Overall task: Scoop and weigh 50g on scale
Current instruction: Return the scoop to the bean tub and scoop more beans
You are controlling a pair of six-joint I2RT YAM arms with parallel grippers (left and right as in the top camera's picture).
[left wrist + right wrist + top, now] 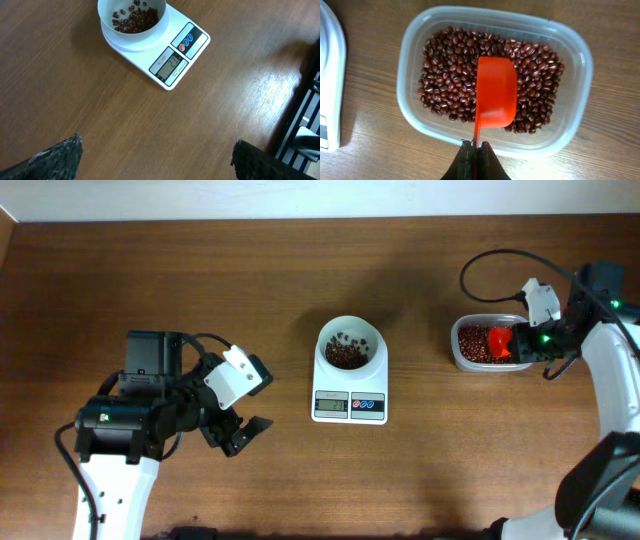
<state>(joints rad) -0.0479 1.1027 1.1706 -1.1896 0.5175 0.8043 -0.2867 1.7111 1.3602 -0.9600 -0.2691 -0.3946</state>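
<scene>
The white scale [349, 406] sits mid-table with its round bowl [349, 346] holding a small heap of reddish-brown beans [347, 354]; the left wrist view shows the scale [172, 55] and the beans [135, 20] too. My right gripper [476, 146] is shut on the thin handle of an orange-red scoop [495, 92], which lies over the beans [447, 70] in a clear tub [580, 75]. In the overhead view the scoop [499, 343] is inside that tub [462, 358] at the right. My left gripper [243, 435] stands wide open over bare wood, left of the scale.
The tub stands well right of the scale. Black cables loop above the right arm [600, 370]. The left arm's body [130, 420] fills the front left. The table's right edge and a dark frame [305, 120] show in the left wrist view.
</scene>
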